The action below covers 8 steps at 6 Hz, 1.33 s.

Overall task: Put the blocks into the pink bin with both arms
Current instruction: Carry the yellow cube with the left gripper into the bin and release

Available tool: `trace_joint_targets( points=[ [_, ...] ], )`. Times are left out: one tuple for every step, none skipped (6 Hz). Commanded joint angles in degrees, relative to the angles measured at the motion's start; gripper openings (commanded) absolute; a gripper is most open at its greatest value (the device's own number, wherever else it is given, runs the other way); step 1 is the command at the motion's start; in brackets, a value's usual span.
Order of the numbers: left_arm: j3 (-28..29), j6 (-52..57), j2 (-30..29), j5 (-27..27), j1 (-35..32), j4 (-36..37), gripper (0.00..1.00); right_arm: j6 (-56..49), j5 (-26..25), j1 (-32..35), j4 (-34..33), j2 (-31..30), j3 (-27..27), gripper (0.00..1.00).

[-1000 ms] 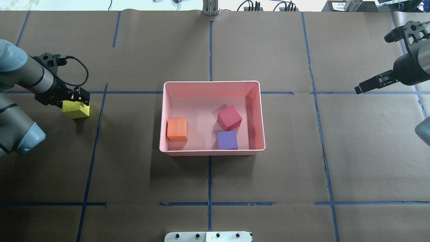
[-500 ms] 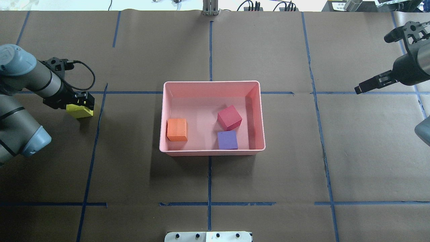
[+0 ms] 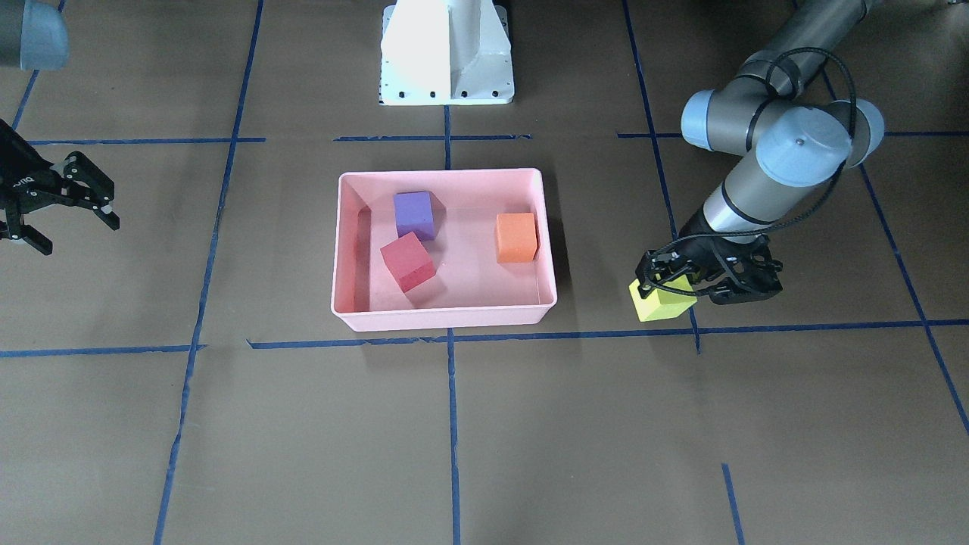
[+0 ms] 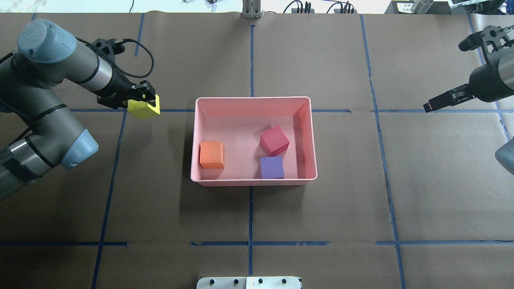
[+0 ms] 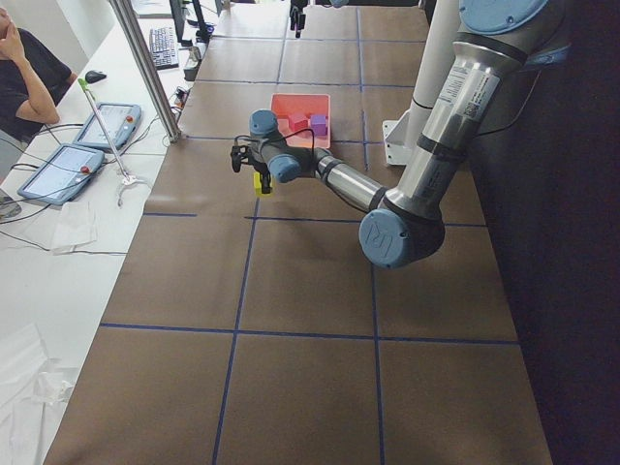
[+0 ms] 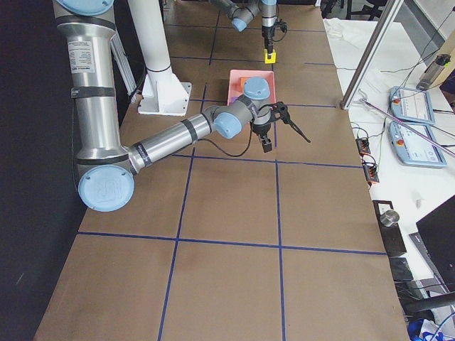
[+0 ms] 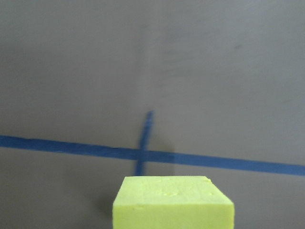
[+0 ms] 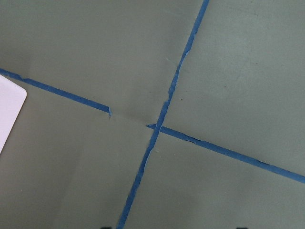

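Overhead exterior: gripping yellow-green block (image 4: 143,110) in left tool (image 4: 145,100), aloft over worktop (image 4: 321,220), just left of pink bin (image 4: 253,99), presumably for carrying across the rim. Already binned: orange block (image 4: 211,155), red block (image 4: 274,140), purple block (image 4: 272,167). Holding right tool (image 3: 79,232) splayed wide, empty, well apart, likely to avoid collision.

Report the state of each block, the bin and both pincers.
pink bin: upright, holds three blocks
orange block: in bin
red block: in bin
purple block: in bin
yellow-green block: held outside bin
left pincer: shut on yellow-green block
right pincer: open, empty
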Motion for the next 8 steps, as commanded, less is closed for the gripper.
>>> trace_joint_targets(
  points=[
    [-12.3, -18.5, -2.0, 0.3, 5.9, 0.0, 0.00, 0.0, 0.0, 0.0, 0.0, 0.3, -0.2, 0.90],
    [-11.8, -23.6, -6.8, 0.8, 9.7, 0.3, 0.06, -0.1, 0.0, 0.0, 0.0, 0.3, -0.3, 0.90],
    [-10.8, -23.8, -8.6, 6.8, 13.4, 0.0, 0.40, -0.1, 0.0, 0.0, 0.0, 0.0, -0.1, 0.90],
    [-8.8, -23.5, -8.9, 15.1, 17.1, -0.4, 0.99, 0.0, 0.0, 0.1, 0.0, -0.1, 0.2, 0.91],
    [-5.9, -23.3, -8.5, 17.3, 18.1, -3.2, 1.00, 0.0, 0.0, 0.0, 0.0, -0.1, 0.2, 0.91],
    [-7.1, -23.2, -7.6, 17.3, 17.6, -4.4, 1.00, 0.0, 0.0, 0.1, 0.0, -0.1, 0.2, 0.91],
    [-13.2, -23.1, -1.8, 17.0, 15.8, -4.2, 1.00, -0.1, 0.0, 0.1, 0.0, -0.2, 0.0, 0.91],
    [-17.1, -19.5, 4.6, 14.0, 12.4, -4.3, 1.00, -1.2, 0.0, 0.2, 0.0, -1.2, 0.0, 0.91]
  ],
)
